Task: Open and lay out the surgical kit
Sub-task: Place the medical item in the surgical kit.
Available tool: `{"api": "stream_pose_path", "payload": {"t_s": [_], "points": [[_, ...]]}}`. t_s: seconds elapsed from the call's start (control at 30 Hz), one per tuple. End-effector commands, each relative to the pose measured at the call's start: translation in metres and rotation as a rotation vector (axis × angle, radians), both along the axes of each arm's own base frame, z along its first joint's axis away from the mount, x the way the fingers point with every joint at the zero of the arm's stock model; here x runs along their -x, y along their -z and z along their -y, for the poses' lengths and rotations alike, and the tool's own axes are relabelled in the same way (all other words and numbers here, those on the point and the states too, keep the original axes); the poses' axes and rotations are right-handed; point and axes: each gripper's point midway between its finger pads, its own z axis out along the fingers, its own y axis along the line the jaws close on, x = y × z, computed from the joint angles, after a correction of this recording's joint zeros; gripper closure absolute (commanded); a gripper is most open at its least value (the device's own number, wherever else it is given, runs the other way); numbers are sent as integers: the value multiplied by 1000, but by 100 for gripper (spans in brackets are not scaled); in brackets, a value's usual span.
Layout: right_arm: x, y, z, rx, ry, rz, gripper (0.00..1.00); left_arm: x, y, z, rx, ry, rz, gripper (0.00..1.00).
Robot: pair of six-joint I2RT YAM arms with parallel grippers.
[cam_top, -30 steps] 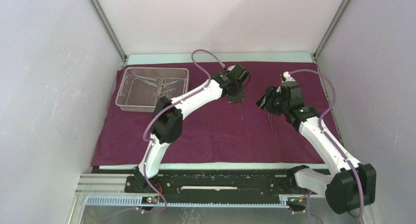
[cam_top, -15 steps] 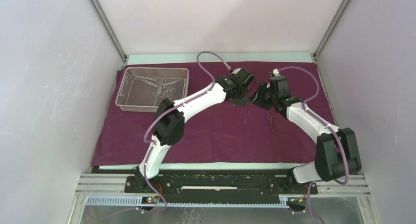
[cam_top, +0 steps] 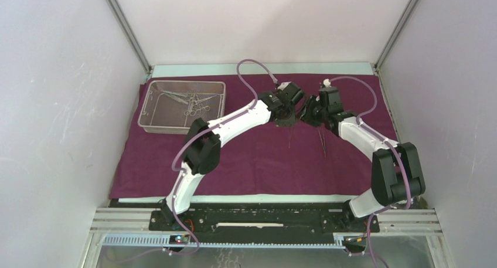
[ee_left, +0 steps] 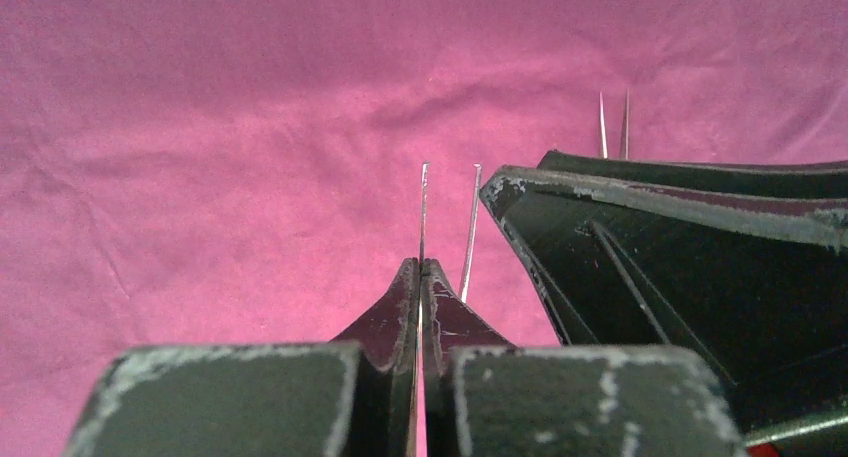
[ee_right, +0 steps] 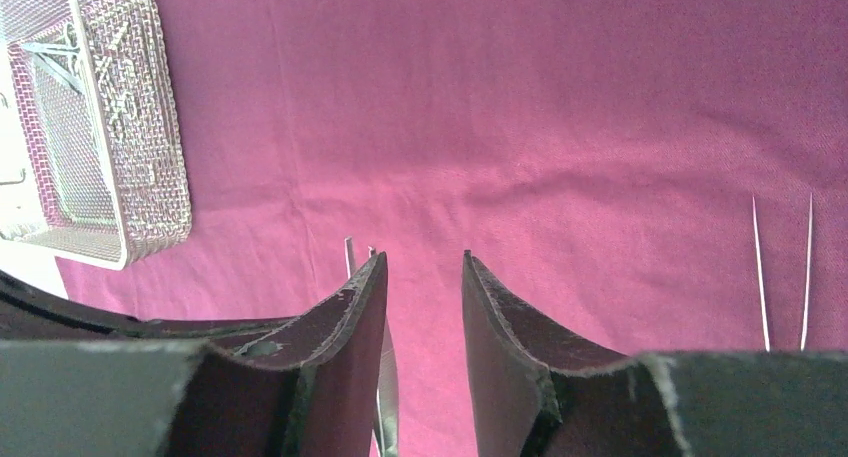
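The left pincer [ee_left: 421, 267] is closed on thin steel tweezers [ee_left: 424, 202], well to the right of the silver wire-mesh tray [cam_top: 153, 112], over the maroon cloth wrap [cam_top: 258, 162]. The right pincer [ee_right: 424, 277], narrowly open and empty, stands just beside it. I fear its finger may knock the tweezers loose, because the hold looks slim.

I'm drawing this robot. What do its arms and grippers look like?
The left arm and right arm are white with chunky black joints. A purple cable loops over each. The left gripper and right gripper are black, their tapered fingers scuffed grey.
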Motion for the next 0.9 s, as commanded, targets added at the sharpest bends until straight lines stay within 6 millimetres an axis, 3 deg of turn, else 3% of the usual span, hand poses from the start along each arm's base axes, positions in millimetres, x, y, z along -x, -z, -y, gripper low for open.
{"api": "stream_pose_path", "payload": {"t_s": [0.0,0.87], "points": [[-17,-18,-4,-14,8,58,58,0,-39,-1,11,28,86,100],[-14,-28,3,-38,6,100,59,6,-27,7,42,70,56,100]]}}
